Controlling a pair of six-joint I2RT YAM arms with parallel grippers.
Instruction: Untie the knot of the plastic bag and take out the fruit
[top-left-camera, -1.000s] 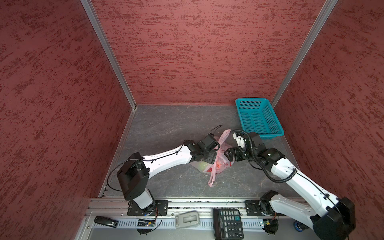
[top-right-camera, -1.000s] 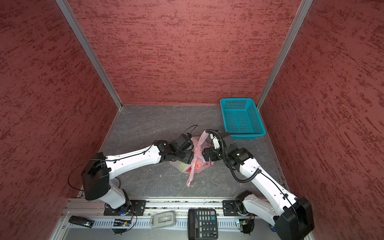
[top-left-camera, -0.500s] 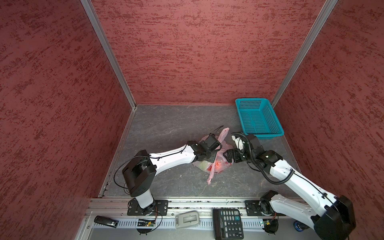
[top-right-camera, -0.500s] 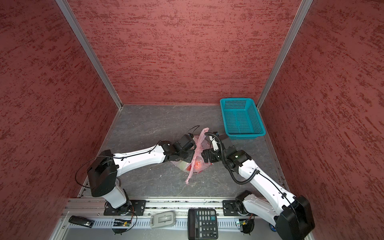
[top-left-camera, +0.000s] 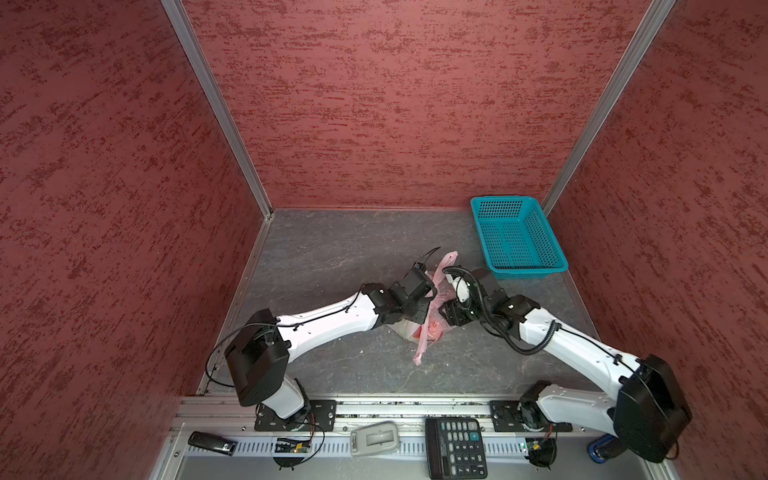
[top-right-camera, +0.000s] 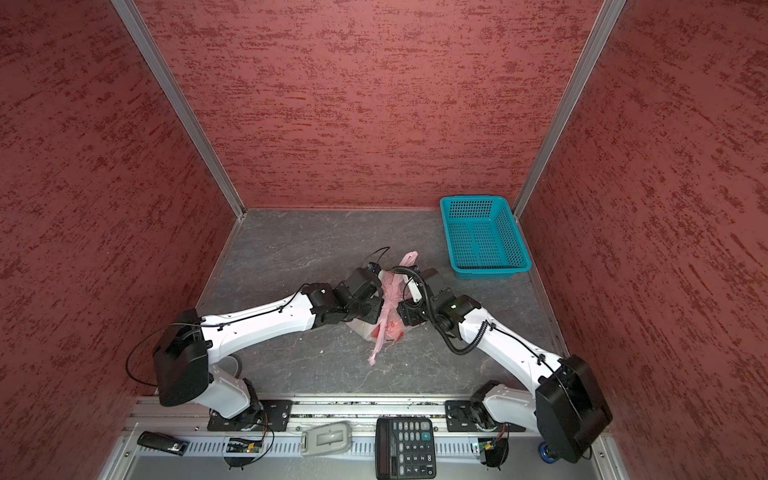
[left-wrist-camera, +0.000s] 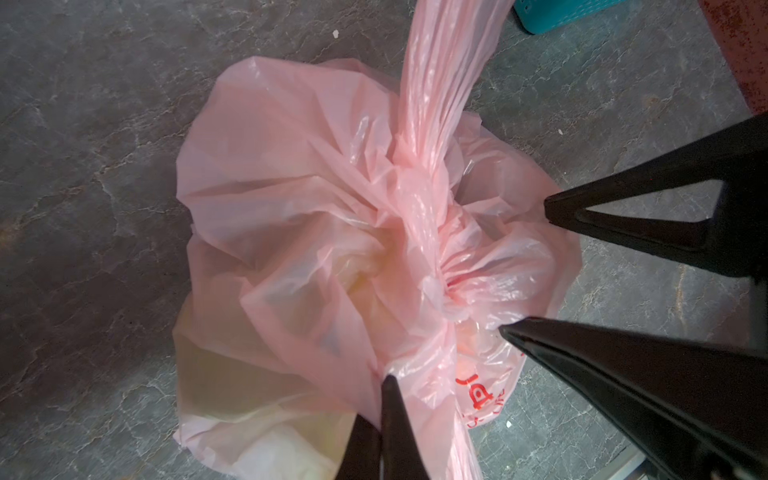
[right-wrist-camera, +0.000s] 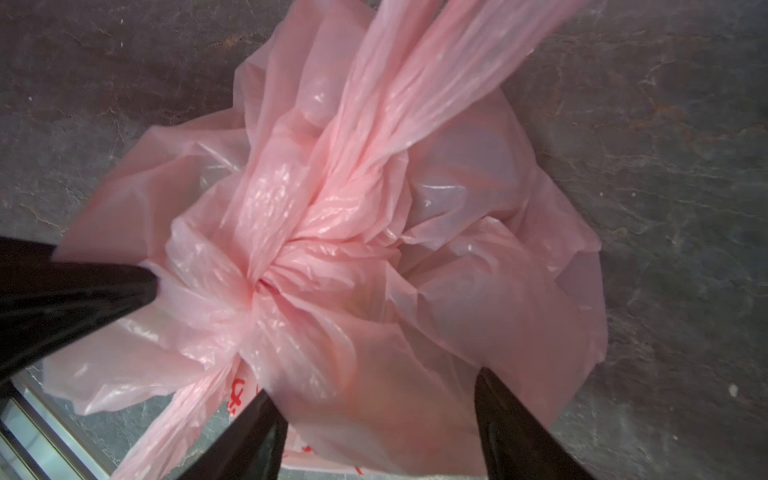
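Note:
The pale-pink plastic bag (top-left-camera: 430, 328) lies on the grey floor between both arms, with one handle end trailing toward the front. Its knot (left-wrist-camera: 422, 199) is a bunched pink lump on top, also seen in the right wrist view as the knot (right-wrist-camera: 282, 253). My left gripper (left-wrist-camera: 388, 384) is shut on a fold of bag film beside the knot. My right gripper (right-wrist-camera: 374, 384) stands open, its fingers straddling a bulge of the bag on the opposite side. The fruit (left-wrist-camera: 257, 386) shows as red shapes through the film.
A teal perforated basket (top-left-camera: 517, 237) stands at the back right, near the wall. A calculator (top-left-camera: 457, 446) and a grey device (top-left-camera: 374, 438) lie on the front rail. Red textured walls close in three sides.
The left gripper has shut on the bag film. The right gripper's jaws have narrowed around the bag. The right gripper has come in closer to the knot.

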